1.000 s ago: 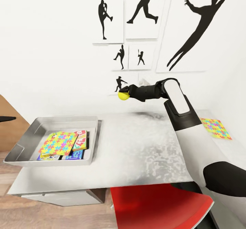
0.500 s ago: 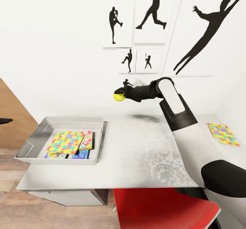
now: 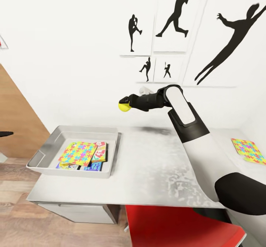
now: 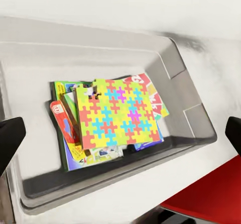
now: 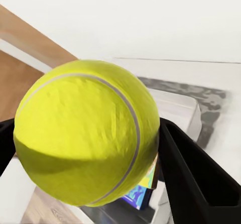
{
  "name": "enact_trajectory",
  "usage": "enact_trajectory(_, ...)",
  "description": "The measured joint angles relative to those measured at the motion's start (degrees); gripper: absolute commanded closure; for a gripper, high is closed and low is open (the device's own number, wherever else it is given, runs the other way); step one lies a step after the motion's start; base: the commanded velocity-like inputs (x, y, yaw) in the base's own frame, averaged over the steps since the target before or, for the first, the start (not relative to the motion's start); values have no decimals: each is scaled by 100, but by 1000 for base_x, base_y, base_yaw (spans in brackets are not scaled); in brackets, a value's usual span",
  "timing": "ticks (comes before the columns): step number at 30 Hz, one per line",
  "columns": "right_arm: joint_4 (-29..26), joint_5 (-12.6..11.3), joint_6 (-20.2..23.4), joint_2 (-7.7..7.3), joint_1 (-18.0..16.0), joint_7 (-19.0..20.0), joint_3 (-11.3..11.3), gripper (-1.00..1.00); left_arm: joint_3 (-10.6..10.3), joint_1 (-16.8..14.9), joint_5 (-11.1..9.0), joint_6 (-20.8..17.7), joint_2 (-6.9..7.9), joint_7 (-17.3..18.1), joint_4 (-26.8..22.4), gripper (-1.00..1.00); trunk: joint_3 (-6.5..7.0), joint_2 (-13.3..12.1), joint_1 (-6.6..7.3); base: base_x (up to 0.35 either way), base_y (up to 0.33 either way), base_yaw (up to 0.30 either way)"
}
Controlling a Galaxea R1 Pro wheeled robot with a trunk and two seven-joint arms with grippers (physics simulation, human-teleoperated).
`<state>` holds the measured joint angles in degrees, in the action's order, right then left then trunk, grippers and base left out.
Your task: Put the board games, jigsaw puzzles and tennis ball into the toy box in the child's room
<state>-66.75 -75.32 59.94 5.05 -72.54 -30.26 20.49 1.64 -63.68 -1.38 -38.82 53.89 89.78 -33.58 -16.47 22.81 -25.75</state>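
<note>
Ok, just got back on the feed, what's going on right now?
The right gripper is shut on the tennis ball, held in the air above the table, to the right of the toy box and not yet over it. The box already holds a jigsaw puzzle on top of board games. A second puzzle lies at the table's right end. The left gripper hovers open to the left of the box.

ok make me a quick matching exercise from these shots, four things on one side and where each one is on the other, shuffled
Things:
1. tennis ball
2. jigsaw puzzle with a game box under it
3. lone jigsaw puzzle
4. red chair

Places:
A. bare on the table, far from the toy box
B. tucked under the table's near edge
C. held in the right gripper, above the table
D. inside the toy box

Pairs: 1-C, 2-D, 3-A, 4-B
</note>
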Motion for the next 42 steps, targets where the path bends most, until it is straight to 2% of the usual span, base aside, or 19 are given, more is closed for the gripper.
enact_trajectory(13, -22, -12, 0, 11, 40, -5, 18, 100, -8, 3, 6, 160, 5, 0, 208, -100, 121, 0, 0, 0, 0, 117)
enact_trajectory(18, -20, 0, 0, 13, 52, -35, 261, 100, -9, 2, 14, 294, 5, 0, 360, -100, 168, 0, 0, 0, 0, 117)
enact_trajectory(22, -17, 8, 0, 13, 53, -45, 321, 100, -10, 3, 15, 321, 5, 0, 380, -100, 206, 0, 0, 0, 0, 117)
enact_trajectory(31, -18, 4, 0, 11, 53, -37, 307, 100, -13, 3, 17, 330, 5, 0, 386, -100, 284, -1, 0, 0, 0, 99)
enact_trajectory(42, -22, 4, 0, 12, 58, -39, 326, 100, -19, 3, 17, 331, 1, 0, 386, -100, 292, -1, 0, 0, 0, 6)
